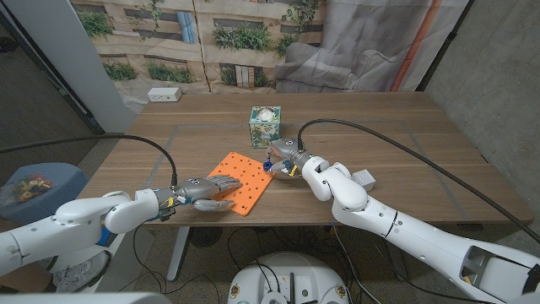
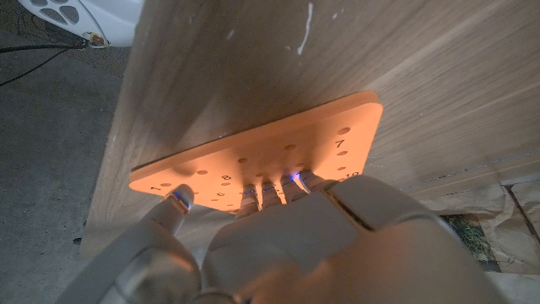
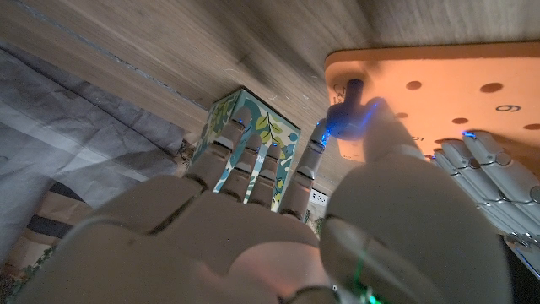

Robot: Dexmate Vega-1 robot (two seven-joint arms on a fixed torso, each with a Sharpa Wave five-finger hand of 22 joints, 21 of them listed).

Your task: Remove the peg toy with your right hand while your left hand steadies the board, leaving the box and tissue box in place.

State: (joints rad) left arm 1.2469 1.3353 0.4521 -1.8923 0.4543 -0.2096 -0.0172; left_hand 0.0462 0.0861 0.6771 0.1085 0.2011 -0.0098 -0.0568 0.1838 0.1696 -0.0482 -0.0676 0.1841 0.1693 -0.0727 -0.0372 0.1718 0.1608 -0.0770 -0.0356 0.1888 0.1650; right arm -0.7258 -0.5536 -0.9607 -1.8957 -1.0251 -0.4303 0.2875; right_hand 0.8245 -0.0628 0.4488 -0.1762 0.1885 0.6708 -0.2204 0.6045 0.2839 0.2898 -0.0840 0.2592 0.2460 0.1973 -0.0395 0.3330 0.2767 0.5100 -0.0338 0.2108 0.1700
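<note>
- The orange board [image 1: 240,181] lies on the wooden table [image 1: 405,143], a little toward 7 o'clock from the table's middle, turned at an angle; it has rows of small holes with numbers beside them.
- The left hand [image 1: 202,192] rests on the board's near left part. In the left wrist view its fingertips [image 2: 291,179] press on the board's top face (the thumb is set apart, near one corner). It holds nothing; it only presses down.
- The blue peg [image 3: 348,108] stands at the board's far right corner, at about 2 o'clock on the board. In the head view it is small and partly hidden.
- The right hand [image 1: 285,158] is at that corner. In the right wrist view its thumb and one finger close on the peg, while the other fingers [image 3: 245,160] reach out past it.
- The tissue box [image 1: 265,127], with a green leaf pattern, stands upright at 12 o'clock from the board, apart from it.
- A small white box [image 1: 365,179] lies at 3 o'clock from the board, just beside the right forearm.
</note>
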